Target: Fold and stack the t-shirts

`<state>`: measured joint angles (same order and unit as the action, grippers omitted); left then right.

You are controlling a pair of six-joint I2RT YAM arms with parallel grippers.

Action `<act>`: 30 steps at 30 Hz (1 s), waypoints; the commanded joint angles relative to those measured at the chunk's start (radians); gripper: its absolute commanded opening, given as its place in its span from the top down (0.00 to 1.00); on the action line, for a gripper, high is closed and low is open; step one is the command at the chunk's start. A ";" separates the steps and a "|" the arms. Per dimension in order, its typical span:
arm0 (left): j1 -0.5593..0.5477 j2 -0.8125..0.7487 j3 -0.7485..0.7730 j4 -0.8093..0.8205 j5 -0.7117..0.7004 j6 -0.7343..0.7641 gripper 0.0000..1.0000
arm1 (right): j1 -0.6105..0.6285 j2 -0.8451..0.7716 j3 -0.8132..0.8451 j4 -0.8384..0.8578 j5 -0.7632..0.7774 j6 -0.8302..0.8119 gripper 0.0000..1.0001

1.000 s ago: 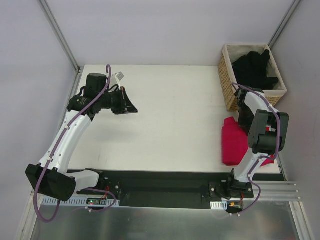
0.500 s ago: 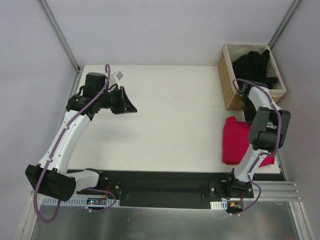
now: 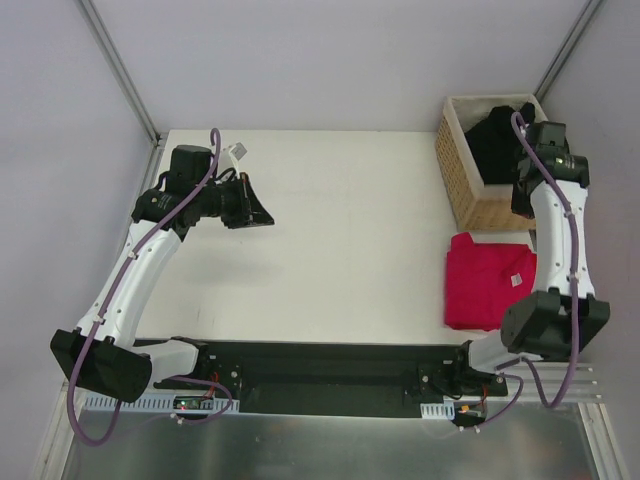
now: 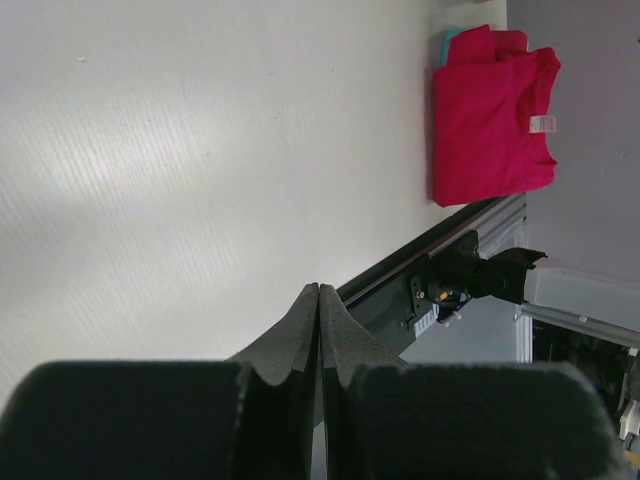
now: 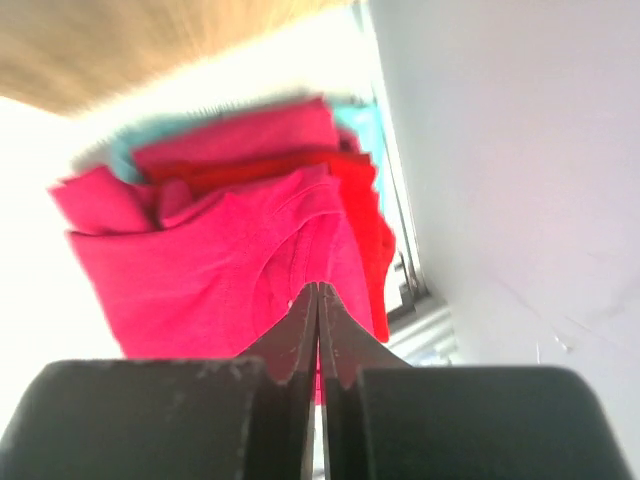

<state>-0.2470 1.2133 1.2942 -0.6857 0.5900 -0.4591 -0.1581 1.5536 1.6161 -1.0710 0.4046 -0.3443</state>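
A folded magenta-pink t-shirt (image 3: 482,280) with a small white label (image 3: 518,280) lies on top of a stack at the table's right near edge. In the right wrist view a brighter red t-shirt (image 5: 368,215) shows under the magenta-pink t-shirt (image 5: 210,270). Black t-shirts (image 3: 495,140) fill the wicker basket (image 3: 460,180). My right gripper (image 3: 524,190) hangs shut and empty above the stack, by the basket's near end; its tips (image 5: 318,290) are pressed together. My left gripper (image 3: 258,212) hovers shut and empty over the left of the table, its tips (image 4: 319,290) together, with the pink t-shirt (image 4: 495,110) far off.
A pale teal cloth (image 5: 355,120) peeks out under the stack. The basket stands in the back right corner against the wall. A black rail (image 3: 330,365) with the arm bases runs along the near edge. White walls close in both sides.
The right arm has lifted off the folded stack and swung up and back toward the basket, uncovering the pink shirt and its label. The left arm has not moved.
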 commanded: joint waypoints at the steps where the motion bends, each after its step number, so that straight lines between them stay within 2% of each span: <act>1: 0.008 -0.021 0.024 0.011 0.008 0.027 1.00 | 0.006 -0.095 0.028 -0.047 -0.053 0.059 0.99; 8: 0.008 -0.069 0.016 0.009 0.025 0.033 1.00 | 0.006 -0.154 -0.073 -0.038 -0.139 0.113 0.99; 12: 0.008 -0.098 -0.010 0.008 0.024 0.023 1.00 | 0.008 -0.204 -0.136 -0.026 -0.292 0.168 0.99; 16: 0.008 -0.113 -0.013 0.009 0.019 0.016 1.00 | 0.048 -0.292 -0.368 0.095 -0.466 0.257 0.99; 17: 0.008 -0.112 -0.012 0.012 0.016 0.016 1.00 | 0.095 -0.312 -0.474 0.118 -0.469 0.277 0.99; 20: 0.008 -0.109 -0.016 0.017 0.011 0.011 1.00 | 0.210 -0.357 -0.617 0.180 -0.452 0.340 0.99; 22: 0.008 -0.103 -0.019 0.028 0.014 0.007 1.00 | 0.287 -0.354 -0.663 0.197 -0.440 0.398 0.99; 23: 0.008 -0.101 -0.021 0.032 0.016 0.004 1.00 | 0.374 -0.343 -0.680 0.207 -0.417 0.415 0.99; 26: 0.008 -0.094 -0.015 0.049 0.019 -0.006 1.00 | 0.483 -0.311 -0.769 0.270 -0.359 0.485 0.99; 30: 0.008 -0.093 -0.015 0.061 0.016 -0.013 1.00 | 0.514 -0.273 -0.837 0.370 -0.302 0.516 0.99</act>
<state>-0.2470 1.1217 1.2781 -0.6659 0.5945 -0.4614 0.3382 1.2495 0.8223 -0.8246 0.0216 0.0834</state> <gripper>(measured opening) 0.002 0.011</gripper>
